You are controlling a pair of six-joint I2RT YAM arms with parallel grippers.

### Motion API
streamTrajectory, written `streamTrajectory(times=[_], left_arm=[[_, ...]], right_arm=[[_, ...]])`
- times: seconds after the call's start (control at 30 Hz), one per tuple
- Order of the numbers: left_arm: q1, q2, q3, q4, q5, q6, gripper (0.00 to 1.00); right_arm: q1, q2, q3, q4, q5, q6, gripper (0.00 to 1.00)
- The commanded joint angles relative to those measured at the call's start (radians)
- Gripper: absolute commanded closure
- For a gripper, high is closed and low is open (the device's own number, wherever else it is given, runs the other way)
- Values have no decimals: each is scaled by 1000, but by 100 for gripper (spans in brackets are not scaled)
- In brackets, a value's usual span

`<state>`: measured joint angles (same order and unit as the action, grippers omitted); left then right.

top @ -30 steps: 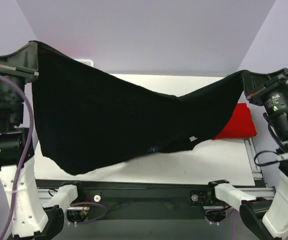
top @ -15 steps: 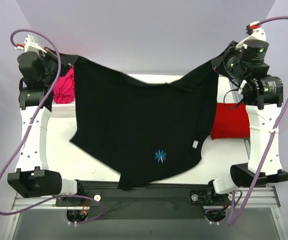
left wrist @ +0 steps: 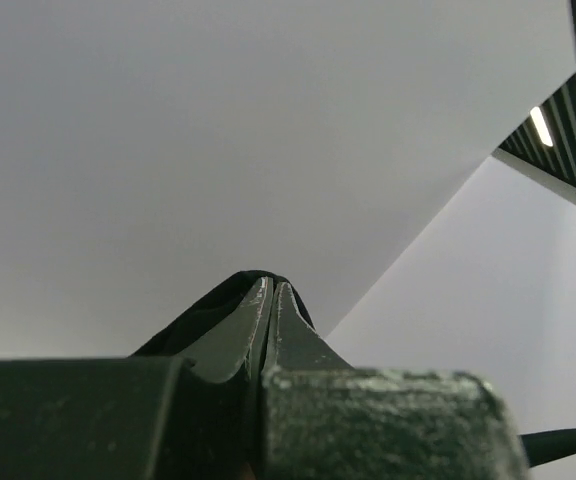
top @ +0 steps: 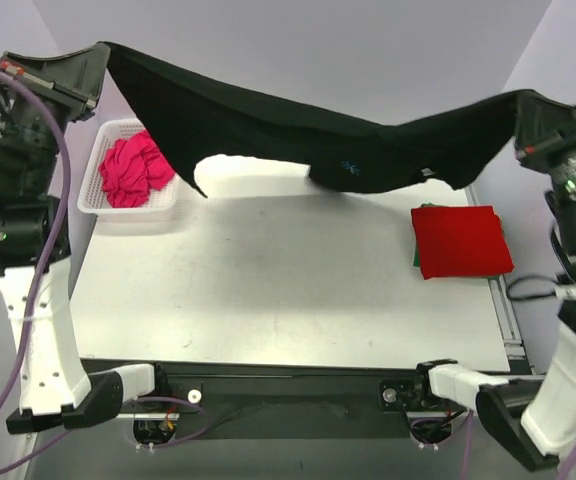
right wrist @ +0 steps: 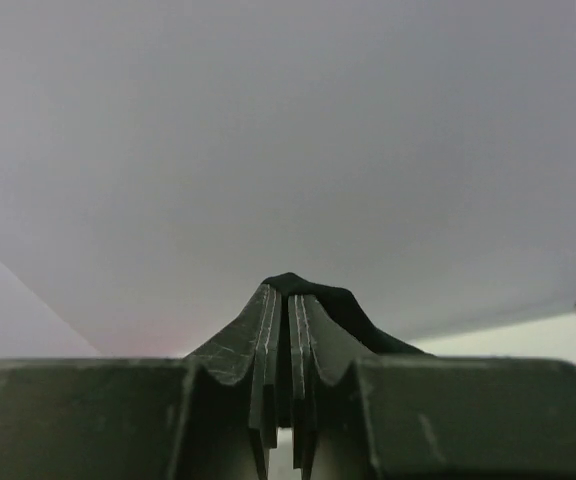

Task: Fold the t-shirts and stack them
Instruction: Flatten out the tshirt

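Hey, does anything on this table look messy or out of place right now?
Only the magenta-pink t-shirt: it lies crumpled, unfolded, in the white basket at the far left. The red t-shirt sits neatly folded at right; the black t-shirt sags in the air between the left tool and right tool.

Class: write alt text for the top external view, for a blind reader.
Two robot arms hold a black t-shirt stretched in the air above a table, the left gripper and right gripper each shut on one end. A folded red t-shirt lies at the table's right, and a crumpled pink t-shirt sits in a white basket at left.
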<state>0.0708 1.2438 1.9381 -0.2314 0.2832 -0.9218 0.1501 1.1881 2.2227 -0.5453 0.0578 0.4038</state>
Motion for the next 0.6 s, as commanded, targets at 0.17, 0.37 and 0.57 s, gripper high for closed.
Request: streamTrajectory(times=[0.17,0.37,0.57], left_arm=[[-61,-119,225,-106,-206,213,100],[-63,-210,158,-100,-298,261,100],[-62,-192,-91,-48,-251,166,100]], right_arm=[[-6,-100,51,191,103,-92,100],[-4,-88,64,243,105,-131,100],[-6,47,81,268,93,-152,100]])
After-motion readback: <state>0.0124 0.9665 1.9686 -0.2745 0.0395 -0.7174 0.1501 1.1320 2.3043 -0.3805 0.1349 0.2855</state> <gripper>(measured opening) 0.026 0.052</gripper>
